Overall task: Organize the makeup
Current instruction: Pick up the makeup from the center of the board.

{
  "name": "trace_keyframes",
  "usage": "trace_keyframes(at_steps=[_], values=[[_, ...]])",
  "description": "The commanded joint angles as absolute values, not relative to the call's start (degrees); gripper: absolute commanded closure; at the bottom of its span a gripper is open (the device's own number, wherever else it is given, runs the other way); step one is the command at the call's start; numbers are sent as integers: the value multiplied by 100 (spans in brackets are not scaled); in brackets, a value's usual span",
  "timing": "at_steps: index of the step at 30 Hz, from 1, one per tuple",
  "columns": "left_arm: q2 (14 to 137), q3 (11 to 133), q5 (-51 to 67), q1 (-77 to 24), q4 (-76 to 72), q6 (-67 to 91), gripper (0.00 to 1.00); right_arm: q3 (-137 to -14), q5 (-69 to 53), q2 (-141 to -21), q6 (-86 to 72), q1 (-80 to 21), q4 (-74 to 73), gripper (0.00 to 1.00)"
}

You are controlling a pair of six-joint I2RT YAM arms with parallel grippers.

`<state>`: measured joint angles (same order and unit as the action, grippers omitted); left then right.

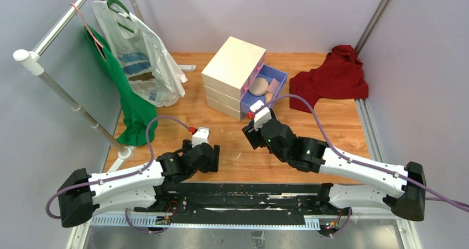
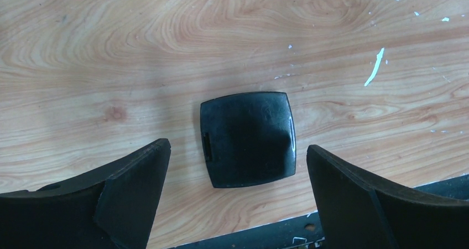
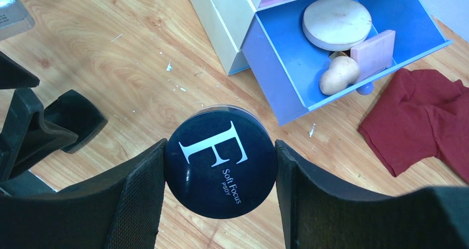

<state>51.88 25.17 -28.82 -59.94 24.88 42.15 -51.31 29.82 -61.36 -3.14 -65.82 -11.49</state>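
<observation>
Right gripper (image 3: 220, 156) pinches the navy compact (image 3: 221, 174) by its round rim, near the open drawer (image 3: 290, 58); it could slip and roll; left gripper (image 2: 238, 148) hangs wide open over the black compact (image 2: 248, 139) on the table (image 2: 110, 39).

Pale lilac-grey walls (image 1: 221, 11) enclose a scuffed wooden table (image 1: 337, 135), where a cream chest of drawers (image 1: 232, 66) stands near the far edge, a red cloth (image 1: 332, 80) lies crumpled at the far right corner, and a metal garment rail (image 1: 61, 88) on the left carries a white plastic bag (image 1: 145, 55) and a green garment (image 1: 134, 112).
</observation>
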Motion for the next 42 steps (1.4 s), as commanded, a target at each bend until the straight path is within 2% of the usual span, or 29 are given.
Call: trace_keyframes(at_steps=[1,23,27,29,31,34,37,38,42], values=[[5446,2514,-3327,-6154,2100,4645,2,-5060,3166,-6019,-276,-6483,-1123,99],[6826,2493,-3313,-6240,1442,4773,0,-4821,3041,-5517,-297,-5950,-1072,99],[6933,2453,-3225,-6238,1305,4769,12,-4838,3020,-5462,-273,-5781,-1066,99],[6907,2444,-3187,-6240,1251,4726,23,-4876,2961,-5494,-297,-5626,-1053,99],[6839,2484,-3167,-6239,1243,4655,40,-4937,2844,-5565,-311,-5401,-987,99],[6685,2659,-3188,-6233,1375,4484,71,-5143,2625,-5812,-325,-4897,-921,100],[6463,2931,-3238,-6235,1612,4272,93,-5399,2147,-6093,-308,-4408,-772,99],[6381,3036,-3265,-6238,1693,4189,98,-5502,2044,-6203,-301,-4262,-728,99],[6065,3632,-3414,-6240,2090,3863,100,-5964,1629,-6745,-253,-3754,-540,99]])
